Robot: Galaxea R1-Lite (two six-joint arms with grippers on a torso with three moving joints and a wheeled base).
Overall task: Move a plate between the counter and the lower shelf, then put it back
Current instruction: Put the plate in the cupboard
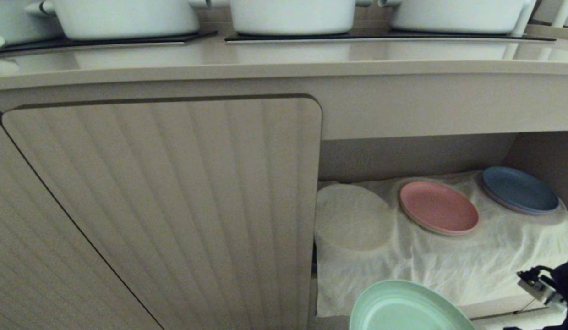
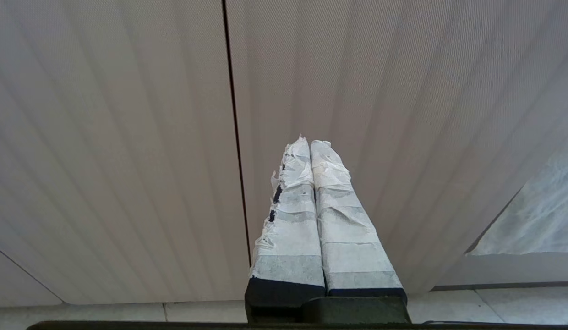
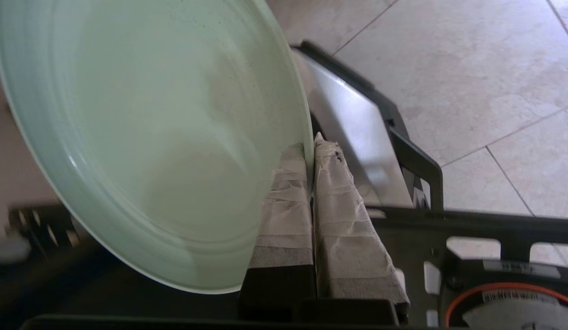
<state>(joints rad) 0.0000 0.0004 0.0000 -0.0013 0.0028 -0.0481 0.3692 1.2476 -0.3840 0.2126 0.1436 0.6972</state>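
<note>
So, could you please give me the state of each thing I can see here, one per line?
Round mint-green matte plate: held by its rim, tilted, in front of the shelf.
Right tool: shut on the green plate's rim.
Left tool: shut, empty, facing the ribbed beige cabinet door.
Round pink plate: lying on the wrinkled white cloth.
Round blue plate: lying on the cloth, at the back.
Ribbed door: closed.

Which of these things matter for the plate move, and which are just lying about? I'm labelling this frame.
In the job:
mint-green plate, clamped at its rim by the right gripper
counter
lower shelf, cloth-draped

Just there:
pink plate
blue plate
white pots
cabinet door
left gripper, shut, empty
</note>
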